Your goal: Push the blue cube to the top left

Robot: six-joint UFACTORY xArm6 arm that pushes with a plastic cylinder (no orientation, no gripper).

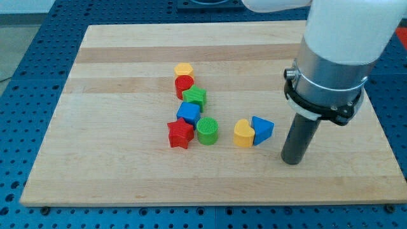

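The blue cube (pixel 188 112) sits near the board's middle, packed in a cluster: a green star block (pixel 195 97) touches it above, a red star block (pixel 180 133) below-left and a green cylinder (pixel 207 130) below-right. My tip (pixel 291 159) rests on the board at the view's lower right, well to the right of the blue cube and just right of a blue triangular block (pixel 262 130).
A yellow hexagon block (pixel 184 69) and a red cylinder (pixel 184 84) stack above the green star. A yellow heart block (pixel 243 133) touches the blue triangular block. The wooden board (pixel 114 57) lies on a blue perforated table (pixel 25 70).
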